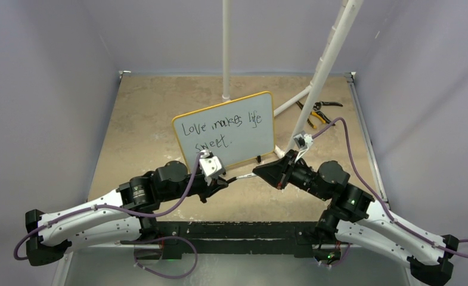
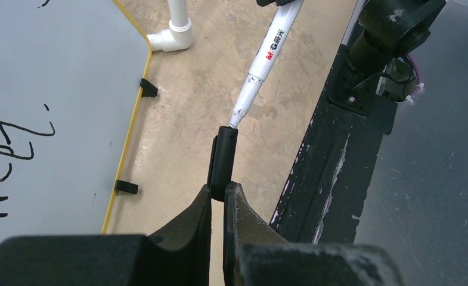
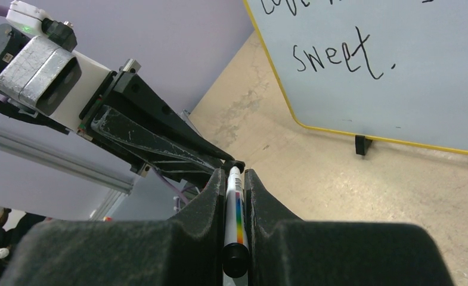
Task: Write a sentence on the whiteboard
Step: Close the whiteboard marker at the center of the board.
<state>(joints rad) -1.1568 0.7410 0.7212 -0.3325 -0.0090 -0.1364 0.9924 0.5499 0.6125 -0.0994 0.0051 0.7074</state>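
The whiteboard [image 1: 231,128] stands upright on black feet mid-table, yellow-framed, with "Love makes life sweet." written on it. It also shows in the left wrist view [image 2: 52,89] and the right wrist view [image 3: 398,71]. My left gripper [image 1: 222,182] [image 2: 222,190] is shut on a black marker cap [image 2: 224,158]. My right gripper [image 1: 261,171] [image 3: 235,176] is shut on a white marker [image 3: 234,208] [image 2: 267,59]. The marker's tip sits at the cap's open end, in front of the board's lower right corner. The two grippers face each other, nearly touching.
Two white PVC poles [image 1: 226,47] [image 1: 327,59] rise behind the board, one slanted. Yellow-handled pliers [image 1: 318,112] lie at the back right. A black base rail [image 1: 231,229] runs along the near edge. Grey walls close in both sides.
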